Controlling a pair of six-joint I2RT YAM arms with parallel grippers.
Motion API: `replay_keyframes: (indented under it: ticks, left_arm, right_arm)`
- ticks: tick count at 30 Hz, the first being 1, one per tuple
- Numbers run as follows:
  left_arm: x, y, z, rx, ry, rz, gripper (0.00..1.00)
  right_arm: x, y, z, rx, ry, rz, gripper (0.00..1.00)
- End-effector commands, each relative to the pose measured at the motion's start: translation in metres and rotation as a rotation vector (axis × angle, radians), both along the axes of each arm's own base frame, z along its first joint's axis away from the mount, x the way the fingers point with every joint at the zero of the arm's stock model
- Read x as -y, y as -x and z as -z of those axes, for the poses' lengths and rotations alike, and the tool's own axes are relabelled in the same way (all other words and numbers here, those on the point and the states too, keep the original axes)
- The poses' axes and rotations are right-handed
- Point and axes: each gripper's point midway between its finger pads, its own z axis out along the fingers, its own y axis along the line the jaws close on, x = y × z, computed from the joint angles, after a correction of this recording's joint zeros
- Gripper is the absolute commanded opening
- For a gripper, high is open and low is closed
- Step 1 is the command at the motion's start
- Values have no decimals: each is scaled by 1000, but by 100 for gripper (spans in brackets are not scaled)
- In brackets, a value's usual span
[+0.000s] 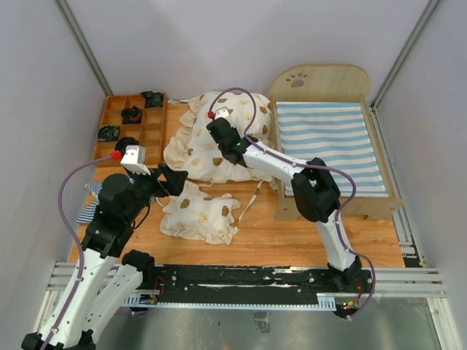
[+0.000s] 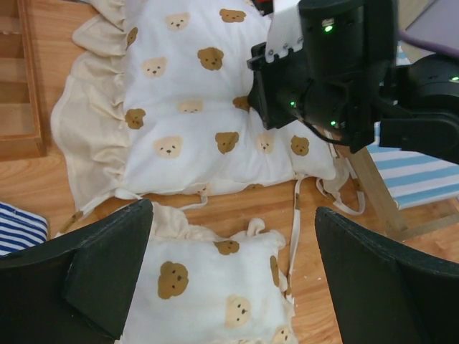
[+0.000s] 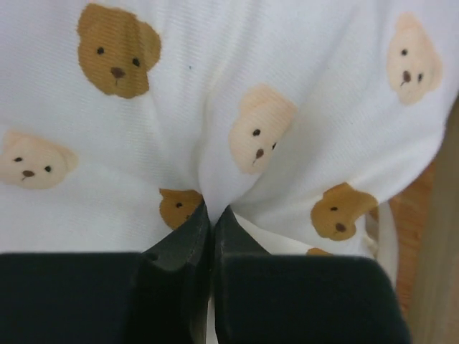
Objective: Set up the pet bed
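The wooden table (image 1: 292, 233) before me carries the bed (image 1: 328, 84) on my right and the tray (image 1: 169, 124) at the far left. Between them lies the quilt (image 1: 197, 149), with a pillow (image 1: 201, 211) nearer me and a striped cloth (image 1: 93, 200) at the left edge.

1. A cream bear-print quilt (image 1: 193, 146) with a ruffled edge lies on the wooden bench (image 1: 292, 237), in the upper middle of the top view.
2. A smaller bear-print pillow (image 1: 198, 213) lies just below it, in the lower middle.
3. A brown compartment tray (image 1: 149, 135) stands at the upper left, with small dark items (image 1: 131, 114) in some compartments.
4. A blue-and-white striped cloth (image 1: 91, 208) shows at the left, partly hidden.
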Motion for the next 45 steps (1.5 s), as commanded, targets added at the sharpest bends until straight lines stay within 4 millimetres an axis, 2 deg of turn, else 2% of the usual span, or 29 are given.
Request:
replay_keyframes:
  ticks: [1,5,8,13,15,20,24,30,36,40,43,45]
  left_arm:
    - [-3,-1,-4,25,-12,-11,99]
    - [-6,-3,-2,15,-16,-32,99]
    - [-7,-5,-1,9,-22,-43,94]
    - [-4,-8,0,-15,-9,-39,92]
    - [2,-8,-7,-19,14,-12,92]
    - [28,-11,-24,-71,119,83,88]
    - [50,-25,-25,-147,179,150,84]
    - [89,-49,-19,-223,271,266,76]
    - [138,-78,-15,-251,272,309,74]
    - [178,-98,-4,-303,273,345,69]
    - [209,-109,-2,-304,287,374,68]
    - [225,-119,8,-330,280,373,67]
  right_arm:
    - [5,1,-98,155,3,-106,0]
    - [21,20,-158,243,-13,-175,0]
    - [40,34,-197,288,-12,-178,0]
    - [78,76,-267,337,-72,-190,0]
    - [94,92,-291,375,-100,-182,0]
    - [160,121,-345,507,-53,-55,0]
    - [216,147,-387,608,-5,81,0]
    - [283,182,-433,725,55,271,0]
    - [339,214,-462,772,139,524,0]
    - [356,225,-475,780,212,620,0]
    - [355,223,-485,790,250,640,0]
    - [359,223,-489,790,279,667,0]
